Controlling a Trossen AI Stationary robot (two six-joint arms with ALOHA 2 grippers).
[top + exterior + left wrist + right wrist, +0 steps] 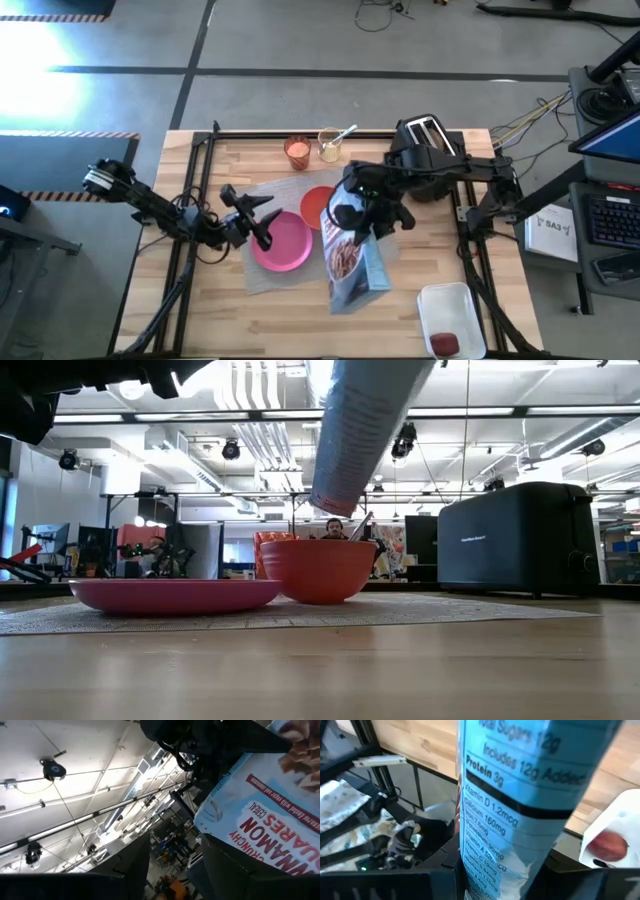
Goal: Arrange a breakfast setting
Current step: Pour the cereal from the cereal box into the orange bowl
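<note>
Right gripper [362,222] at frame centre clenched on tilted cereal box [355,262] above orange-red bowl [318,206]; left gripper [262,222] released, hovering beside pink plate [282,243].

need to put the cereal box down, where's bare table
Bare wood along the table's near edge, between the grey mat and white tray. Crowded mid-table: pink plate, orange-red bowl, cereal box in the right end effector.
</note>
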